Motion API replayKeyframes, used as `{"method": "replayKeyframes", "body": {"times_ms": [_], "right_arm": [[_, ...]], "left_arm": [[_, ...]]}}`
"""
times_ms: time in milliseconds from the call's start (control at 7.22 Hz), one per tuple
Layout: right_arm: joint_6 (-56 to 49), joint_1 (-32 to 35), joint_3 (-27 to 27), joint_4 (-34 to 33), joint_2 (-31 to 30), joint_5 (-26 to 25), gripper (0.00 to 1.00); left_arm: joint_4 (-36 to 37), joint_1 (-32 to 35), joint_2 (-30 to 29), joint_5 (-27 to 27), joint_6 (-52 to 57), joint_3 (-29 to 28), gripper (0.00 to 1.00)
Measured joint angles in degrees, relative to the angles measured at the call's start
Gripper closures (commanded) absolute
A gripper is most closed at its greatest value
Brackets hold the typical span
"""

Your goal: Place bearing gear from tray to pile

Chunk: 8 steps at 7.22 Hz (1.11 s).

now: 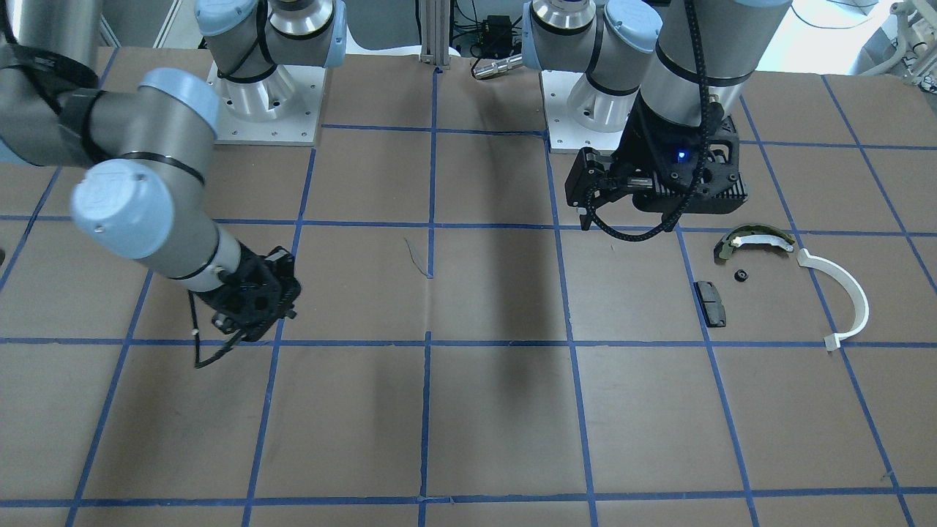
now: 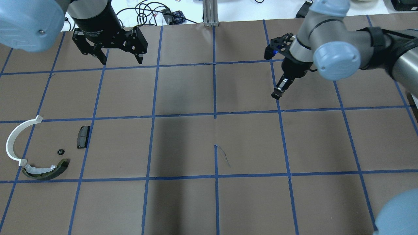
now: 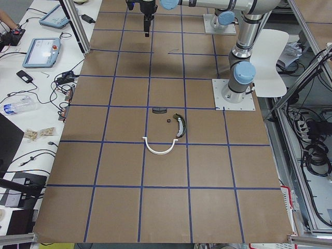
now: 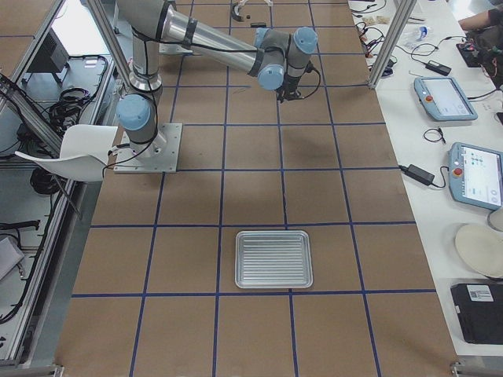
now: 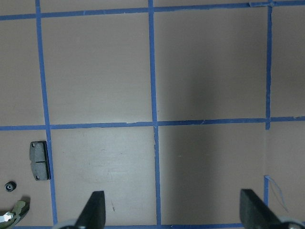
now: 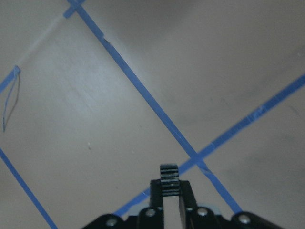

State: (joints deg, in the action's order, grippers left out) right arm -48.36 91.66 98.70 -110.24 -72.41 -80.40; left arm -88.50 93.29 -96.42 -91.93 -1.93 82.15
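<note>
My right gripper (image 6: 168,192) is shut on a small black bearing gear (image 6: 168,179) and holds it above the table at the right (image 2: 277,93). The pile lies at the left. It has a white half-ring strip (image 2: 13,137), an olive-and-white shoe (image 2: 45,171), a black pad (image 2: 83,137) and a small black gear (image 2: 60,152). My left gripper (image 2: 121,60) is open and empty, high over the far left. Its wrist view shows the pad (image 5: 39,160) at lower left. The silver tray (image 4: 273,259) shows only in the exterior right view, bare inside.
Brown table with a blue tape grid (image 2: 215,114). The arm bases (image 1: 267,110) stand at the robot's edge. Tablets and cables (image 4: 444,94) lie on a side bench beyond the table.
</note>
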Motion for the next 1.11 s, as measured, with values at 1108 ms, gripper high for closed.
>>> {"method": "replayKeyframes", "body": {"times_ms": [1108], "right_arm": [[25.83, 19.40, 10.57, -23.04, 4.18, -0.10, 0.80]], "left_arm": [[0.00, 0.05, -0.57, 0.19, -0.35, 0.02, 0.00]]}}
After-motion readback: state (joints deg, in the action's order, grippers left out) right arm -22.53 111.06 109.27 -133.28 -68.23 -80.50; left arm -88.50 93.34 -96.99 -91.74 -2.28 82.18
